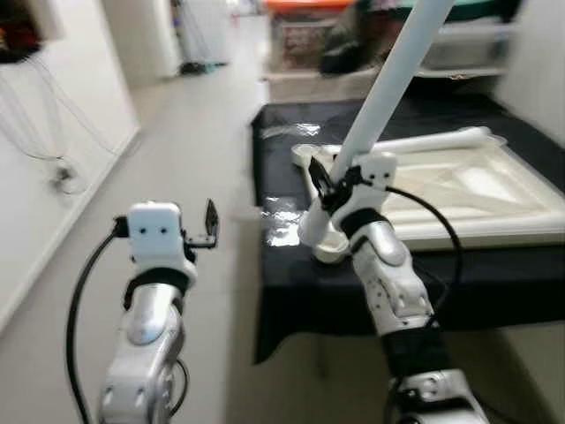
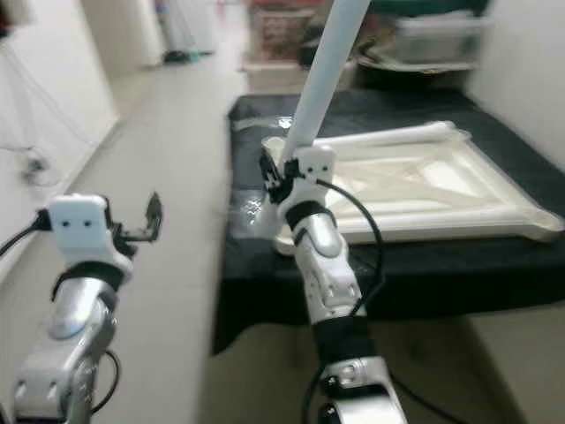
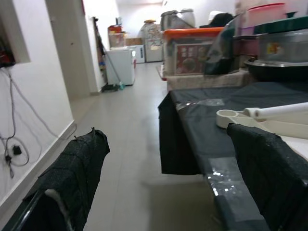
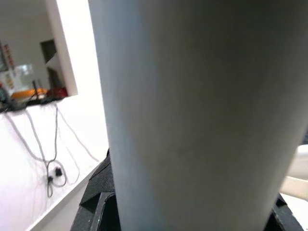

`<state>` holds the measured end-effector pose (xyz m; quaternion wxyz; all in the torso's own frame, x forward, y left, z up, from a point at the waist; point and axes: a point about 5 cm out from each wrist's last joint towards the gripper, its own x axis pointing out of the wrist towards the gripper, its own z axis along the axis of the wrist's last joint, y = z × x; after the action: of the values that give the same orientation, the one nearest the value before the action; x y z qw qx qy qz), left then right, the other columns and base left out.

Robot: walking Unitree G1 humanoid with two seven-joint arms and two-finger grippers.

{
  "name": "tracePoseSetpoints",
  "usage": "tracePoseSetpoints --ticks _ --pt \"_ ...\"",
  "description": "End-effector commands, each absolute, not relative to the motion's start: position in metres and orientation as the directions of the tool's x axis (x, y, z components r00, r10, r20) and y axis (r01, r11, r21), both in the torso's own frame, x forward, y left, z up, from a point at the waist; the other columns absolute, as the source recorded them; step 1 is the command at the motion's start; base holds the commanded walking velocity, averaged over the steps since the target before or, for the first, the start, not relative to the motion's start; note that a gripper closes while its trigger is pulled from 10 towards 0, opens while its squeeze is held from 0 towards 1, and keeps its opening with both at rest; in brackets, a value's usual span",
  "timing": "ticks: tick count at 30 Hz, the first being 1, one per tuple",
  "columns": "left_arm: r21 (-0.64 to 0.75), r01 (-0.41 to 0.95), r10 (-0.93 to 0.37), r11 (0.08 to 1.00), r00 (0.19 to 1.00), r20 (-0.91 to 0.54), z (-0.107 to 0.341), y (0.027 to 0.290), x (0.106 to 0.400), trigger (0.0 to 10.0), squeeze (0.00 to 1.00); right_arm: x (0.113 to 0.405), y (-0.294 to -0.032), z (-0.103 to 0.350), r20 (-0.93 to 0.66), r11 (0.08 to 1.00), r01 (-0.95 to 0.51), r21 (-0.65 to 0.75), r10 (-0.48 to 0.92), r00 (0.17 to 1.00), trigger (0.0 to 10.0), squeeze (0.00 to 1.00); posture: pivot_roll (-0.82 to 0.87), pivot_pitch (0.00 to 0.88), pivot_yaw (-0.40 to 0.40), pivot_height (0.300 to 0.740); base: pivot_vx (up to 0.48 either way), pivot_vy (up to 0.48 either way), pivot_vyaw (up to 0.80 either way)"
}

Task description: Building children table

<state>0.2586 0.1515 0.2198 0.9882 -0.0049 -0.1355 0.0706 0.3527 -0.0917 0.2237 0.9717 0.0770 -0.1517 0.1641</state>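
Closest at lower centre, my right gripper (image 1: 331, 190) clamps the long white plastic table leg (image 1: 388, 75); I'd lower it squarely into the upturned white tabletop's (image 1: 459, 199) corner socket, left gripper (image 1: 207, 228) idle, spread.

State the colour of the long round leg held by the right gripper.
White; the long round leg shows best in the left eye view.

- No text, brand or number can be read in any view.
- The clear storage box with orange lid (image 3: 199, 50), in the upper middle of the left wrist view, carries a red label, too blurred to read.
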Motion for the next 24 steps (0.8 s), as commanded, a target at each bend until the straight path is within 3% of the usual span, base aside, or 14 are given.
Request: tracePoseSetpoints --ticks 1,7,13,24 --pt "-0.008 -0.152 0.149 0.988 0.952 0.269 0.220 0.154 0.257 10.0 0.00 0.352 -0.087 0.228 0.335 0.929 -0.355 0.101 0.304 0.892 10.0 0.00 -0.07 0.015 0.000 0.740 0.000 0.000 -0.64" --pt "-0.001 -0.171 0.165 0.985 0.948 0.272 0.220 0.161 0.257 10.0 0.00 0.350 -0.084 0.228 0.342 0.930 -0.352 0.103 0.299 0.891 10.0 0.00 -0.04 0.015 0.018 0.740 0.000 -0.271 0.00" --pt "-0.009 -0.179 0.175 0.984 0.947 0.268 0.219 0.161 0.257 10.0 0.00 0.351 -0.087 0.224 0.329 0.932 -0.346 0.106 0.295 0.897 10.0 0.00 -0.03 0.014 0.001 0.740 0.256 -0.404 0.00" --pt "-0.072 -0.226 0.237 0.971 0.939 0.249 0.217 0.170 0.257 10.0 0.00 0.352 -0.085 0.225 0.329 0.926 -0.363 0.101 0.313 0.891 10.0 0.00 -0.03 0.011 -0.005 0.740 0.086 0.000 0.00"
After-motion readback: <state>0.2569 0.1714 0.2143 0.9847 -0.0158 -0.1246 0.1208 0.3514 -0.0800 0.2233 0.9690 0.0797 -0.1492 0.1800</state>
